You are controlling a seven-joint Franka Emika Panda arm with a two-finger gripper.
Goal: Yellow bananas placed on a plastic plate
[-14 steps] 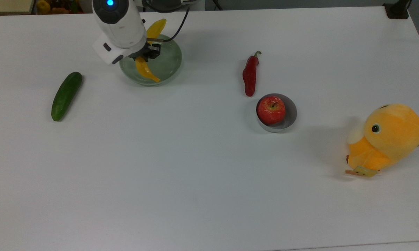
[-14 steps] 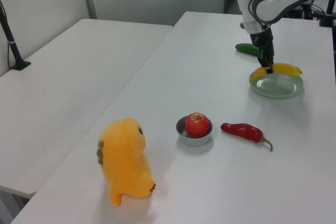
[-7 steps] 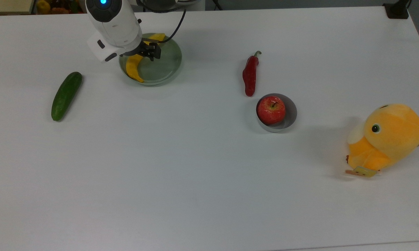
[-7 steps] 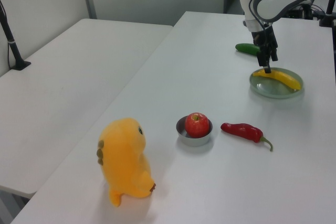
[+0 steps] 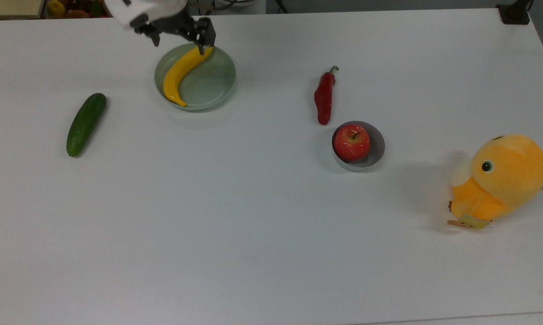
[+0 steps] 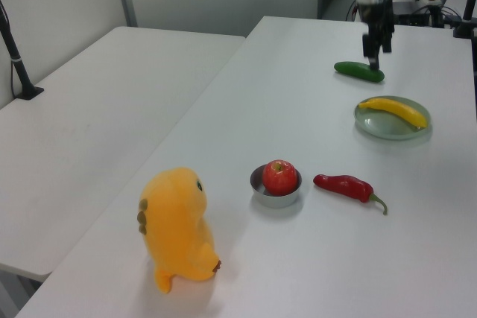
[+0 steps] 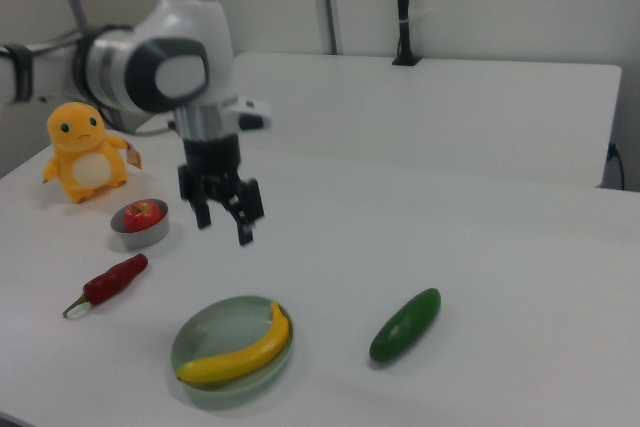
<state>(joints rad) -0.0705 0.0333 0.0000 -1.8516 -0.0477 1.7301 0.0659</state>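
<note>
- The banana [image 5: 181, 74] lies inside the plate [image 5: 217, 85], curved along the side toward the top view's left, one end at the far rim and the other near the front rim.
- In the right view the banana [image 7: 238, 357] rests wholly within the plate [image 7: 215, 332], with nothing gripping it.
- The hand [image 5: 179, 31] is open and empty: its two fingers stand apart in the right view [image 7: 222, 215], raised well above the plate.
- In the top view one fingertip [image 5: 207, 45] overlaps the banana's far end, but the right view shows the hand well clear, so I judge there is no contact.
- In the left view the hand [image 6: 375, 44] hangs over the far part of the table [image 6: 246, 94], high above the plate [image 6: 393, 126].
- The cucumber [image 5: 86, 124] lies on the table well apart from the plate, toward the top view's left.
- A red chilli [image 5: 324, 97] lies on the table to the top view's right of the plate; near it an apple [image 5: 351, 142] sits in a grey bowl [image 5: 376, 149].
- An orange plush toy [image 5: 499, 180] stands near the top view's right edge, far from the work.
- Judgement: the placing looks done, since the banana sits stably in the plate and has been let go.
- What seems left is only for the arm to draw clear; nothing else on the table needs moving for this task.
</note>
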